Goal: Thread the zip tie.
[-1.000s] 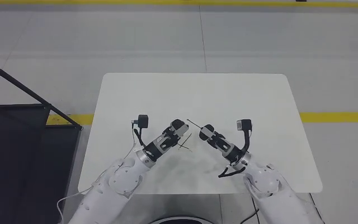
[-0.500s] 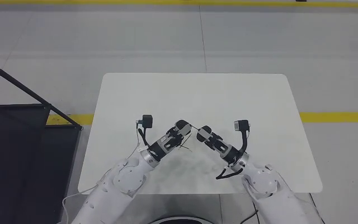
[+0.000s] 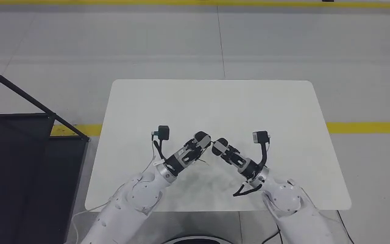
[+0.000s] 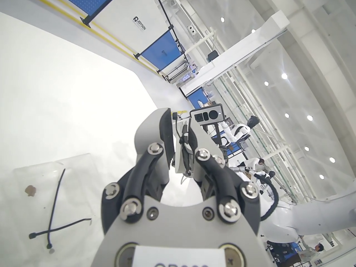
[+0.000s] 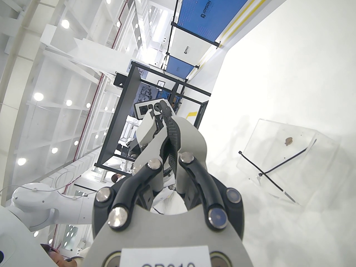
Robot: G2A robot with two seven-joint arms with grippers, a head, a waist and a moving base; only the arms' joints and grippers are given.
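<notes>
Black tie (image 3: 210, 143) is apparently being pinched by the right pincer (image 5: 162, 112), whose fingers are pressing together; a short length is protruding toward the left pincer (image 4: 179, 125). That pincer is standing slightly spread, tip to tip with the right one, above the near middle of the table (image 3: 183, 104). Two spare ties (image 4: 54, 195) are lying crossed on a clear sheet (image 5: 281, 137) nearby. For threading, line the tail up with the head slot and advance slowly; sideways drift would likely deflect the thin tip.

Two black zip ties (image 4: 51, 228), crossed, flat on clear sheet (image 4: 75, 184)
</notes>
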